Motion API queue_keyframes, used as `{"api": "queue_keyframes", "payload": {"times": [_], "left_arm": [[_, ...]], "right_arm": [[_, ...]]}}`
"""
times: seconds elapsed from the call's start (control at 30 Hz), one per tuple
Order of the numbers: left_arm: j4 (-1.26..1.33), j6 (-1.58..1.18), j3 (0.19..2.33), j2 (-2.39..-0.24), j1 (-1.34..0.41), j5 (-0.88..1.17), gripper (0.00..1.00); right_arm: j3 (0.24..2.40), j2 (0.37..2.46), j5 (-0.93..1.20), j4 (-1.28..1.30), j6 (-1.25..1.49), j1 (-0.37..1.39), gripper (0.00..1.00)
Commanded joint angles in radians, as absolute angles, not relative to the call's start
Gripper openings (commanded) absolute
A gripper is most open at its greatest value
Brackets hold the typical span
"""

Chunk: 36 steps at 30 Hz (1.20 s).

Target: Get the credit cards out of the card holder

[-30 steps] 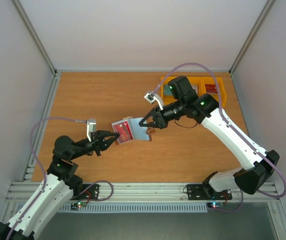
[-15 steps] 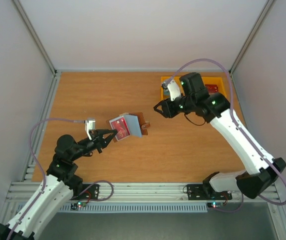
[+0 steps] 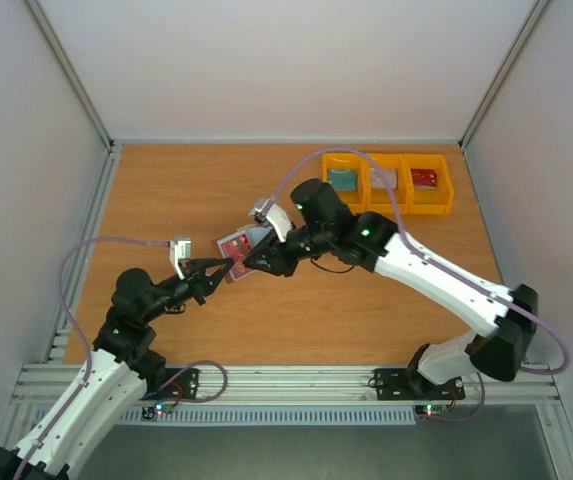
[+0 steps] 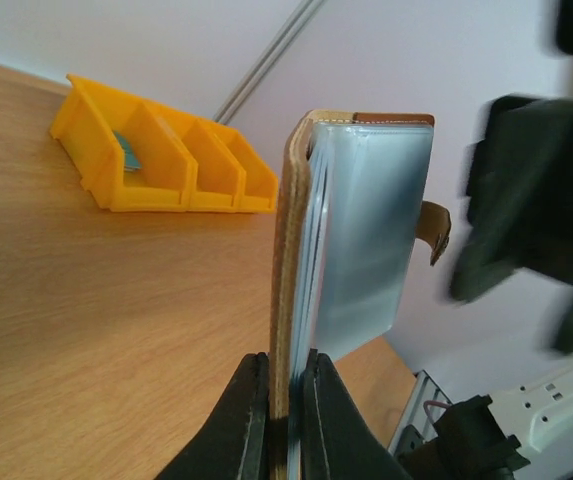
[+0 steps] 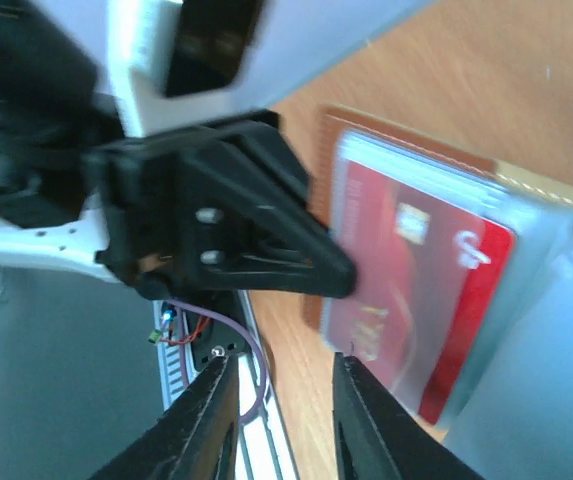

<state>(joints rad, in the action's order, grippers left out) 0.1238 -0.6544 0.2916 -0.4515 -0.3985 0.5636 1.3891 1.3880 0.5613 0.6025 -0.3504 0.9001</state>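
The brown card holder (image 3: 249,238) hangs open above the table, and my left gripper (image 3: 224,270) is shut on its lower leather edge. In the left wrist view the holder (image 4: 291,250) stands edge-on between that gripper's (image 4: 284,360) closed fingers, blue-grey lining to the right. A red credit card (image 5: 416,290) sits in its clear pocket. My right gripper (image 3: 256,262) is right at the holder. It (image 5: 284,360) is open beside the card's lower corner, with nothing between its fingers. More credit cards lie in the bins: teal (image 3: 343,179), greyish (image 3: 384,179), red (image 3: 424,178).
A row of three yellow bins (image 3: 387,198) stands at the back right of the wooden table (image 3: 186,200). The left gripper's black finger (image 5: 266,230) lies close over the holder in the right wrist view. White walls enclose the table.
The right arm swung back from the yellow bins to the holder and its jaws opened somewhat. The left gripper kept hold of the holder with almost no movement.
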Motion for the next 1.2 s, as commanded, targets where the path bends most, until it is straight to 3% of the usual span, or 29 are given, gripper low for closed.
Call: {"api": "queue_keyframes", "payload": {"times": [0.0, 0.1, 0.37, 0.73, 0.93, 1.17], "left_arm": [[0.251, -0.641, 0.289, -0.444, -0.394, 0.646, 0.0], [0.309, -0.64, 0.283, -0.427, -0.394, 0.722, 0.0], [0.392, -0.652, 0.278, -0.425, -0.394, 0.8, 0.0], [0.455, -0.657, 0.285, -0.432, -0.395, 0.854, 0.0], [0.451, -0.669, 0.288, -0.439, -0.396, 0.85, 0.0], [0.463, -0.672, 0.286, -0.45, -0.397, 0.847, 0.0]], "right_arm": [[1.417, 1.464, 0.526, 0.598, -0.293, 0.874, 0.26], [1.351, 1.439, 0.572, 0.542, -0.246, 0.812, 0.25], [1.314, 1.415, 0.671, 0.52, -0.299, 0.798, 0.4], [1.321, 1.439, 0.795, 0.447, -0.328, 0.798, 0.39], [1.306, 1.448, 0.982, 0.405, -0.325, 0.802, 0.24], [1.278, 1.421, 1.017, 0.368, -0.313, 0.803, 0.17]]}}
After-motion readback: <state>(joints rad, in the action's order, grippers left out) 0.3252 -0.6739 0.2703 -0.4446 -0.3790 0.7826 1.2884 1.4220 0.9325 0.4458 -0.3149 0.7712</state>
